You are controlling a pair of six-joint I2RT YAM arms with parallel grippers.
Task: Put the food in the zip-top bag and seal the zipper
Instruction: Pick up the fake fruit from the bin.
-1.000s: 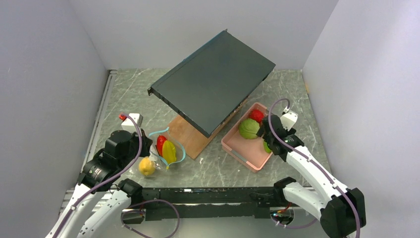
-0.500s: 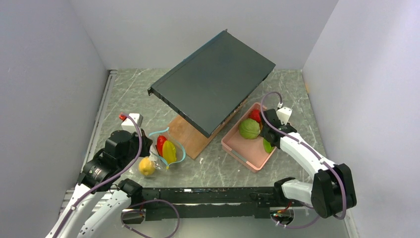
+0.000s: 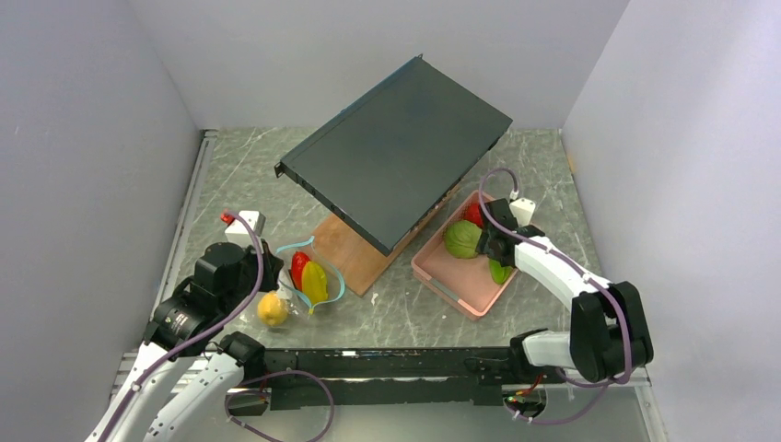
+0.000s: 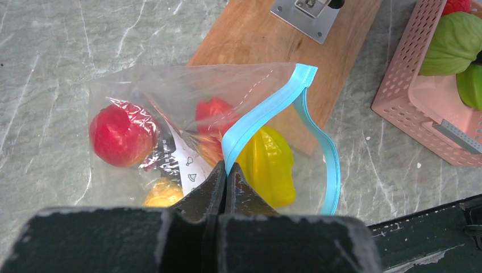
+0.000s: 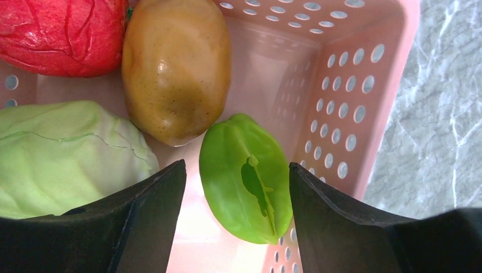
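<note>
Approx half done: left gripper pinches zipper of bag w/ some food inside, right gripper wide astride green fruit in far-right tray, 4 pcs + sealing left.

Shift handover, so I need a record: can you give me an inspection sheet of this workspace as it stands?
Surface: grey marbled table, no damage seen.
Job's things: zip-top bag open, holding red piece and yellow piece; zipper unsealed; green piece and brown piece in pink tray.
Clutter: dark panel held up on a stand above wooden board.
End effectors: left end effector shut on zipper; right end effector open, astride green piece.
Cables: purple cables along both arms, no snag seen.
Surroundings: white walls.
</note>
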